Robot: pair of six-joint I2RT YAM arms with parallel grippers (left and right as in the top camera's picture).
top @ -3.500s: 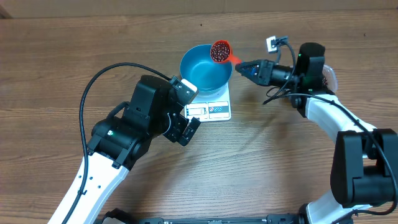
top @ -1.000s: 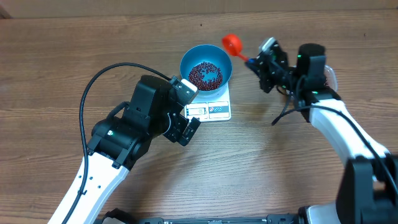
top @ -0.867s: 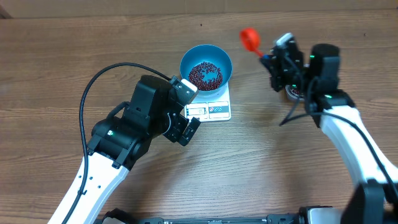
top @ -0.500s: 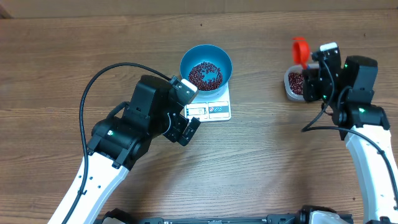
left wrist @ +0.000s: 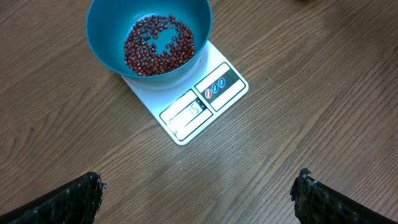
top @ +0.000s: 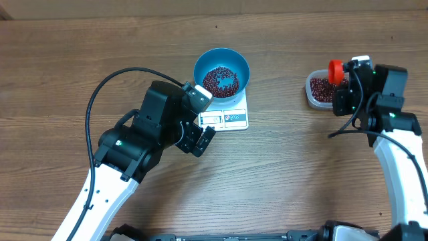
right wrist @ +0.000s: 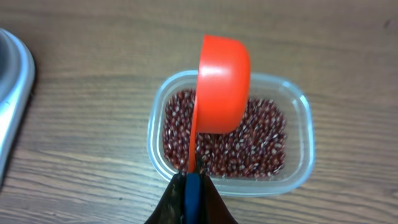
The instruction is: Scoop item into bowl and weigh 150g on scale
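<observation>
The blue bowl (top: pixel 200 65) sits on the white scale (top: pixel 239 107) near the middle of the wooden tabletop (top: pixel 67 60), covering the far part of the scale and leaving its display and buttons showing along the near edge. A loose layer of small dark red beans (top: pixel 221 80) lies in the bottom of the bowl, with bare blue wall above it all round. The digits on the display are too small to read.

The left claw (left wrist: pixel 199 199) hangs released just beside the near edge of the scale, its 2 fingers spread wide apart and holding nothing. From the left wrist, the bowl (left wrist: pixel 99 31) and scale (left wrist: pixel 149 96) lie ahead of the fingertips (left wrist: pixel 81 196), apart from them.

Well off to the right stands a clear plastic tub (top: pixel 309 90) with more of the same beans inside. The right claw (right wrist: pixel 191 196) is clenched on the thin handle of a red scoop (right wrist: pixel 221 84). The scoop's cup is turned on edge over the tub (right wrist: pixel 305 124), above the beans there. Whether it touches them I cannot tell.
</observation>
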